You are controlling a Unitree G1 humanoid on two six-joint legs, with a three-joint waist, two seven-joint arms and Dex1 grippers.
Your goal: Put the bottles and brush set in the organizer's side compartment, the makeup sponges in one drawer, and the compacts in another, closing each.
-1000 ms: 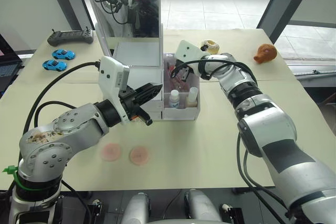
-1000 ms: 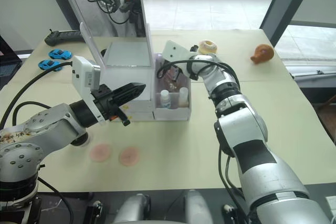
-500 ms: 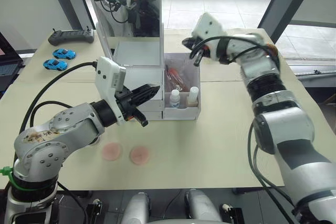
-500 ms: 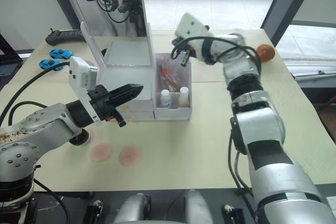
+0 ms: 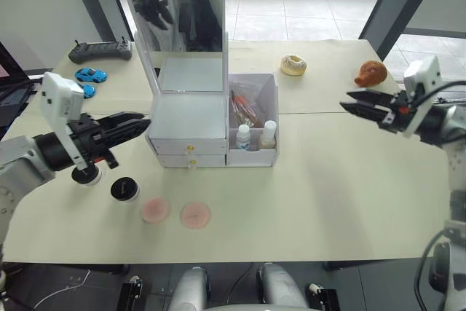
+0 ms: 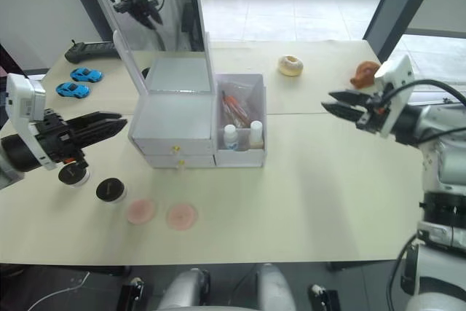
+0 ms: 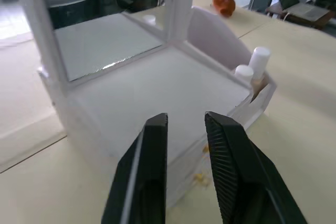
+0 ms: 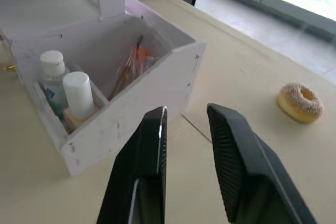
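The white organizer (image 5: 188, 118) stands mid-table with its mirror upright and both drawers shut. Its side compartment (image 5: 253, 152) holds the two bottles (image 5: 242, 136) at the front and the brush set (image 5: 243, 106) behind them. Two makeup sponges (image 5: 154, 210) lie on the table in front of the drawers. One compact (image 5: 125, 189) sits left of them, and another (image 6: 74, 175) is partly under my left arm. My left gripper (image 5: 143, 121) hangs open and empty left of the organizer. My right gripper (image 5: 347, 101) hangs open and empty well to its right.
A doughnut (image 5: 293, 65) and a brown toy (image 5: 370, 73) lie at the back right. Two blue toy cars (image 5: 90, 74) and a dark handheld controller (image 5: 100, 50) sit at the back left. A seam in the table cover runs across behind the organizer's front.
Both arms have pulled away from the organizer, the left one leftward and the right one far to the right. The compacts now show where the left arm was.
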